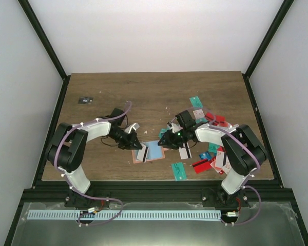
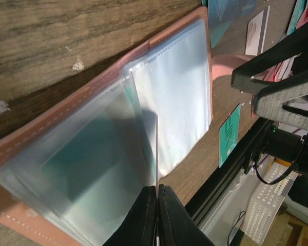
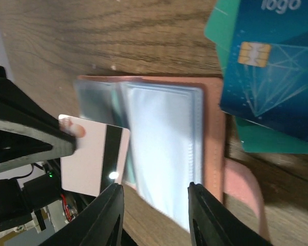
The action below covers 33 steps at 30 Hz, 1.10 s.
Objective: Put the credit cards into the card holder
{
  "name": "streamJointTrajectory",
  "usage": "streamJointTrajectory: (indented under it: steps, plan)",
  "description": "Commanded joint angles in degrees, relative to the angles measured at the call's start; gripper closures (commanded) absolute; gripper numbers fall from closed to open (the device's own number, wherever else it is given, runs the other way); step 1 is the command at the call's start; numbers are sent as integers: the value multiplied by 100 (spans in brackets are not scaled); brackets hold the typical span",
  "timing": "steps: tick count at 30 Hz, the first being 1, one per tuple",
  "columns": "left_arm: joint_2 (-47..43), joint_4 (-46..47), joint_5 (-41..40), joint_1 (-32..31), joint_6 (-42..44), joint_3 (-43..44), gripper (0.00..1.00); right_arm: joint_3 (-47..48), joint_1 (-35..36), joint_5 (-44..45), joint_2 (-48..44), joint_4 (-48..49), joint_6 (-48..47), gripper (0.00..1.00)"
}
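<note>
The salmon-pink card holder (image 1: 155, 151) lies open on the table, its clear sleeves (image 2: 169, 87) fanned up. My left gripper (image 1: 137, 146) is shut on a white-pink card with a black stripe (image 3: 95, 156). The left wrist view shows that card edge-on (image 2: 157, 148) between the closed fingertips, over the holder's near edge. My right gripper (image 3: 155, 192) is open and empty, its jaws on either side of the sleeves (image 3: 164, 154). In the top view it (image 1: 164, 141) is at the holder's right edge. Loose credit cards (image 1: 210, 154) lie to the right.
A blue card (image 3: 272, 61) over teal ones lies beside the holder's tab (image 3: 244, 189). A teal card (image 1: 179, 170) and a red card (image 1: 201, 165) lie near the front edge. A small dark object (image 1: 84, 100) sits far left. Black frame rails border the table.
</note>
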Motion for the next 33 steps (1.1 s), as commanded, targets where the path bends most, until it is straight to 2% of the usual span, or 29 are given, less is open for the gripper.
streamJointTrajectory:
  steps: [1, 9, 18, 33]
  plan:
    - [192, 136, 106, 11, -25, 155, 96, 194, 46, 7, 221, -115, -344, 63]
    - [296, 278, 56, 13, -221, 156, 96, 133, 46, 134, 367, -300, -567, 65]
    - [349, 686, 131, -33, -576, 51, 96, -84, 44, 60, 612, -263, -666, 73]
    - [536, 1345, 235, -125, -950, -34, 96, -25, 46, 60, 770, -362, -787, 76]
